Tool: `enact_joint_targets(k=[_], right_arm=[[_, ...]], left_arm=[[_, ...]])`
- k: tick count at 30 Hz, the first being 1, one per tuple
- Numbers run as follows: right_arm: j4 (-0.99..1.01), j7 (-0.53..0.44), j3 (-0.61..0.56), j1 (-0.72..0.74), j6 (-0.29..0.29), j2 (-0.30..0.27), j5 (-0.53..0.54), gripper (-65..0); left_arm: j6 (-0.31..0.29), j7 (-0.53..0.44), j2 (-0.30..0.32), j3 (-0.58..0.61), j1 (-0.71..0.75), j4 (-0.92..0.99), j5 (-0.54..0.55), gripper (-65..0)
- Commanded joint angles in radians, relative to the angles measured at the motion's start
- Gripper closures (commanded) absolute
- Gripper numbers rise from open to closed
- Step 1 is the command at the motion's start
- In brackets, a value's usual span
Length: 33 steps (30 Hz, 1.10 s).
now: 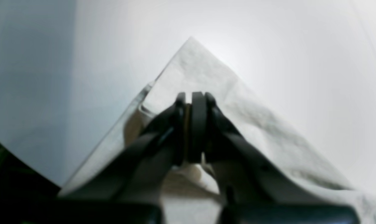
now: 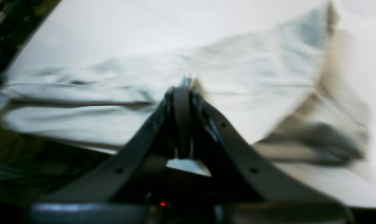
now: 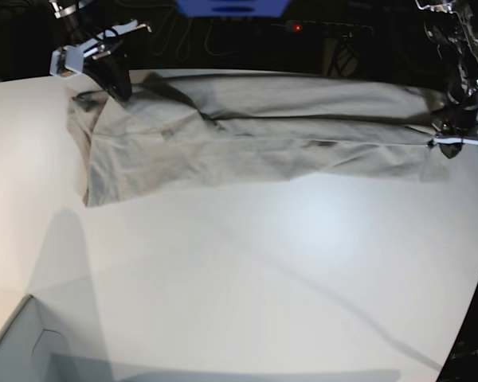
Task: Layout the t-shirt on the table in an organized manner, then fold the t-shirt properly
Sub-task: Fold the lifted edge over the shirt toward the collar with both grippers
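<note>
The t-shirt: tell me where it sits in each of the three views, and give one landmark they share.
Left wrist: the t-shirt comes to a point at centre, pinched in the shut left gripper.
Right wrist: it spreads blurred across the middle, held by the shut right gripper.
Base: it stretches along the far edge, between both arms.
Shared landmark: the white table, visible around the shirt in every view.
</note>
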<state>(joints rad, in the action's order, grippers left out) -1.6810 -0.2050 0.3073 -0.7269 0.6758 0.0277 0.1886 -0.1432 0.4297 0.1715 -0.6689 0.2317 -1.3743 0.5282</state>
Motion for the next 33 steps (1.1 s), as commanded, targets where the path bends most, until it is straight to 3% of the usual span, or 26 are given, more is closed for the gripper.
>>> enact_joint_targets(k=[1, 6, 16, 24, 33], right_arm=[[-0.003, -0.027, 0.013, -0.007, 0.022, -0.002, 0.015, 0.0], [-0.023, -0.04, 0.043, -0.036, 0.022, -0.004, 0.019, 0.0], [-0.089, -0.187, -0.017, -0.138, 0.022, -0.005, 0.018, 0.0], [-0.115, -0.199, -0.012, -0.121, 0.022, -0.012, 0.018, 0.0], [-0.144, -0.247, 0.02, -0.216, 0.022, -0.039, 0.018, 0.0]], left_arm=[[-0.005, -0.021, 0.015, -0.009, -0.007, -0.015, 0.004, 0.0], [-0.005, -0.021, 0.016, -0.01, -0.005, -0.015, 0.004, 0.0], [-0.005, -0.021, 0.016, -0.01, -0.007, -0.015, 0.004, 0.0], [-0.005, -0.021, 0.023, -0.012, -0.005, -0.015, 0.004, 0.0], [-0.005, -0.021, 0.018, -0.012, -0.007, -0.015, 0.004, 0.0]])
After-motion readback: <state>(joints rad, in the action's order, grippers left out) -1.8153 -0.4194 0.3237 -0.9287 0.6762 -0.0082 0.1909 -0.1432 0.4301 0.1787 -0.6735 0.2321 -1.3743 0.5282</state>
